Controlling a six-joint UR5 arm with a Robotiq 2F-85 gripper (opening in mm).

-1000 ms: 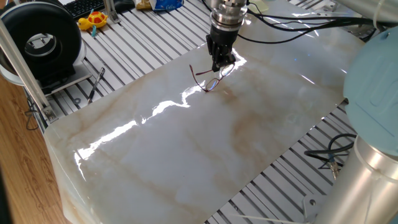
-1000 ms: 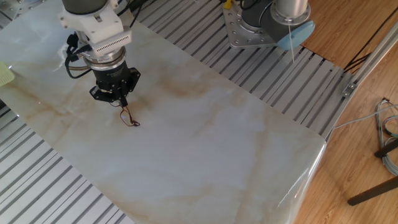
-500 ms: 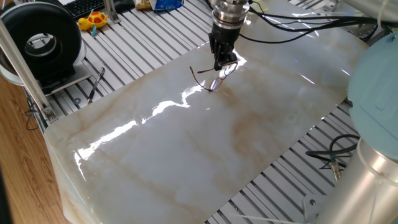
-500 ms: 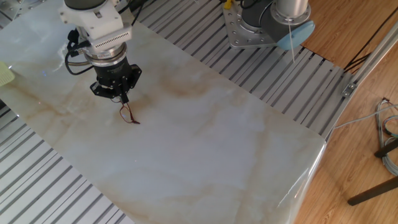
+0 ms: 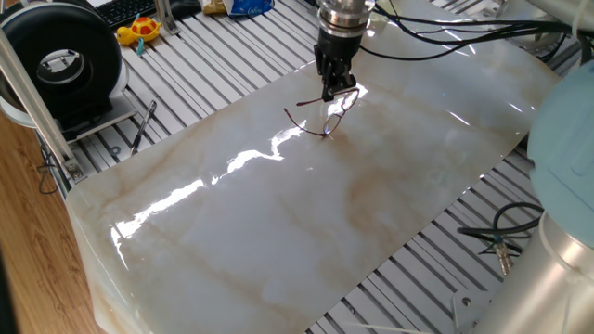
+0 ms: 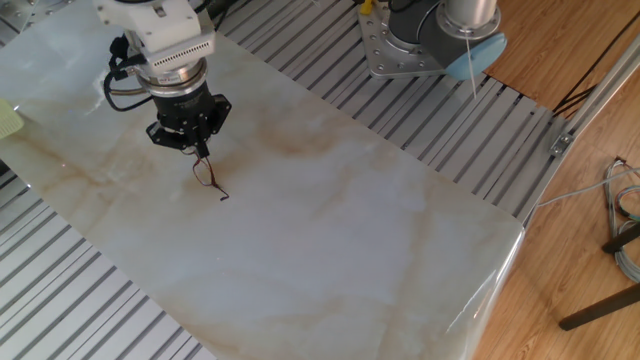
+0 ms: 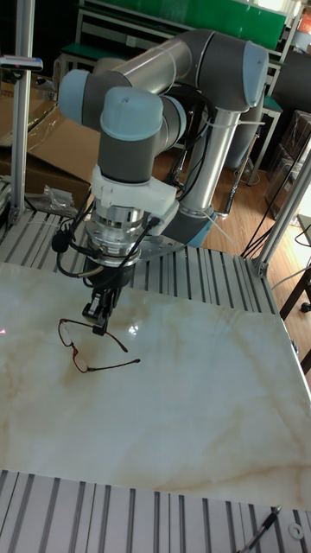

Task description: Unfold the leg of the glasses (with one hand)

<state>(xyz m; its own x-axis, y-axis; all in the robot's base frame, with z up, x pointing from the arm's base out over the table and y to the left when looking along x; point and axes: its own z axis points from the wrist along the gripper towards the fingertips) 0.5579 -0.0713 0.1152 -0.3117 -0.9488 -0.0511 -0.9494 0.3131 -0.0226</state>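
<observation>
The glasses are thin dark reddish wire frames hanging from the gripper above the marble tabletop, about as wide as the gripper. My gripper points straight down over them, its narrow fingers together and pinching one leg near the frame. In the other fixed view the gripper stands just above the glasses. The tall fixed view shows the gripper on one leg, while the glasses spread below it with the other leg stretched to the right.
Left of the marble slab lie a dark pen-like tool, a black round device, a yellow toy and a keyboard. Cables hang at the right edge. The arm's base sits beyond the far side.
The gripper has risen slightly, drawing the held part of the glasses along. The glasses look more spread out than a second ago.
</observation>
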